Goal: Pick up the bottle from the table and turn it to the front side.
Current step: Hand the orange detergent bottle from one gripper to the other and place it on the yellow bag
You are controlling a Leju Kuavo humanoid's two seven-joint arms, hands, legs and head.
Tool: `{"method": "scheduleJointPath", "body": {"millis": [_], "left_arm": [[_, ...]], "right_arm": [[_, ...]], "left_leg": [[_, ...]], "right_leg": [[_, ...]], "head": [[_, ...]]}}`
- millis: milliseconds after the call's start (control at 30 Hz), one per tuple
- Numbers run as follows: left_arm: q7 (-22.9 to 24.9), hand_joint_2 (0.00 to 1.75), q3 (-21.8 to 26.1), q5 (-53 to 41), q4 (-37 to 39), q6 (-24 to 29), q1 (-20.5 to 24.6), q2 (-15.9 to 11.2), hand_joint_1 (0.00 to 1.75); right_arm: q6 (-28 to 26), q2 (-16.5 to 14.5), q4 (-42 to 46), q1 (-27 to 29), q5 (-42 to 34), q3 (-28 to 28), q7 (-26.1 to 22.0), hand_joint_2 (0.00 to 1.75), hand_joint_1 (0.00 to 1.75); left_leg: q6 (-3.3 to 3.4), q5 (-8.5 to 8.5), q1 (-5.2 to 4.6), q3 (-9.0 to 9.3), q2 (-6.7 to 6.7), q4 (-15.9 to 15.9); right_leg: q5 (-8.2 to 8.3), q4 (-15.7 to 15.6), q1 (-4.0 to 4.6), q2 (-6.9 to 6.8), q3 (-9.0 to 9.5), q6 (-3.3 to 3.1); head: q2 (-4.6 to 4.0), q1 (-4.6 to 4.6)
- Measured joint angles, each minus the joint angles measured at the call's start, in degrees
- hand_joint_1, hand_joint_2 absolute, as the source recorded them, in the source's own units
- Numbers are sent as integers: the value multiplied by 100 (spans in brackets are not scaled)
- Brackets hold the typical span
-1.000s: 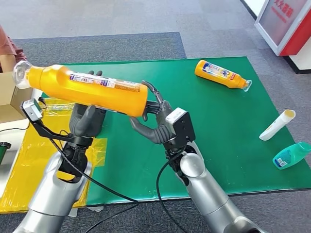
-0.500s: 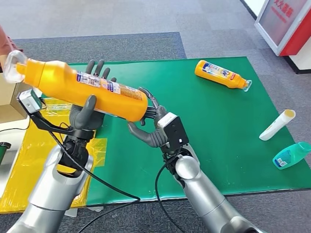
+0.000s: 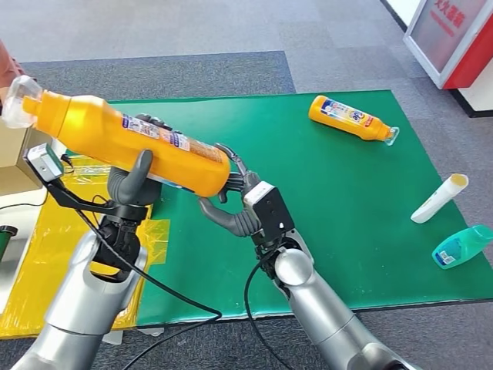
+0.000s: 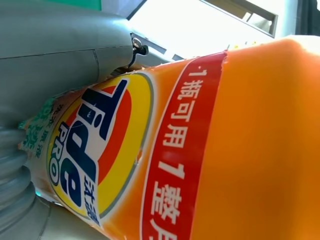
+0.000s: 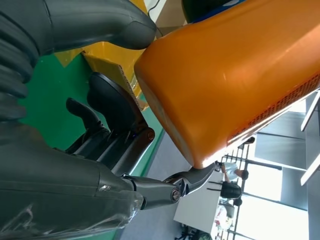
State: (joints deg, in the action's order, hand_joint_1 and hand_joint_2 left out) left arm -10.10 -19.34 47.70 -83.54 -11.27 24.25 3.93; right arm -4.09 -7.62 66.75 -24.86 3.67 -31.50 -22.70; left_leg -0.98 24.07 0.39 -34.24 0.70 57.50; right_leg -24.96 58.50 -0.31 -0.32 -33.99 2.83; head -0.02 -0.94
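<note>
Green matting point(image 3: 326, 200) covers the table in front of me, with a yellow sheet point(image 3: 41, 254) at its left edge and grey carpet beyond. The pick-up is done: I have the orange Tide detergent bottle point(image 3: 133, 142) lifted clear of the mat, lying nearly level across my chest with its clear cap point(image 3: 15, 100) pointing left and a little up. My left hand point(image 3: 131, 185) is wrapped around the middle of the body, thumb over the near side. My right hand point(image 3: 229, 196) sits at the flat base with its fingers spread, and the right wrist view shows a fingertip point(image 5: 196, 176) touching the bottom edge, so it steadies rather than grips.

What I judge is left is the turn itself. From my head I see the small-print label, while the Tide logo point(image 4: 94, 150) faces my left wrist, so the front does not seem to face forward yet.

A second orange bottle point(image 3: 351, 117), a white tube point(image 3: 439, 198) and a teal bottle point(image 3: 462, 247) lie on the mat.
</note>
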Motion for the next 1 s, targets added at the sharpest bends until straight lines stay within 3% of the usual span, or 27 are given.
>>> {"method": "scheduleJointPath", "body": {"millis": [67, 200, 533, 1000], "left_arm": [[-35, 175, 0, -84, -3, 71, -2, -2, 175], [-317, 175, 3, -629, -130, 438, -63, -20, 175], [-1096, 175, 412, -2113, -1126, 1521, -181, -251, 175], [-1126, 175, 566, -2201, -1602, 1615, -301, -385, 175]], "right_arm": [[-13, -1, -16, -1, 1, 0, 16, 175, 170], [-157, 1, -54, 2, -9, 23, 74, 175, 3], [-602, 110, -172, 66, -142, 558, 142, 175, 0], [-627, 162, -207, 99, -159, 833, 144, 175, 0]], "left_leg": [[0, 0, 0, 0, 0, 0], [0, 0, 0, -1, 0, 0], [0, -1, 0, -4, 0, 0], [-1, -3, 0, -4, 0, 0]], "right_leg": [[0, 0, 0, 0, 0, 0], [0, 0, 0, 0, -2, 0], [0, 1, 0, 0, -4, -1], [2, 2, 1, 0, -7, -4]], "head": [[0, 0], [0, -1], [0, 1], [0, 1]]}}
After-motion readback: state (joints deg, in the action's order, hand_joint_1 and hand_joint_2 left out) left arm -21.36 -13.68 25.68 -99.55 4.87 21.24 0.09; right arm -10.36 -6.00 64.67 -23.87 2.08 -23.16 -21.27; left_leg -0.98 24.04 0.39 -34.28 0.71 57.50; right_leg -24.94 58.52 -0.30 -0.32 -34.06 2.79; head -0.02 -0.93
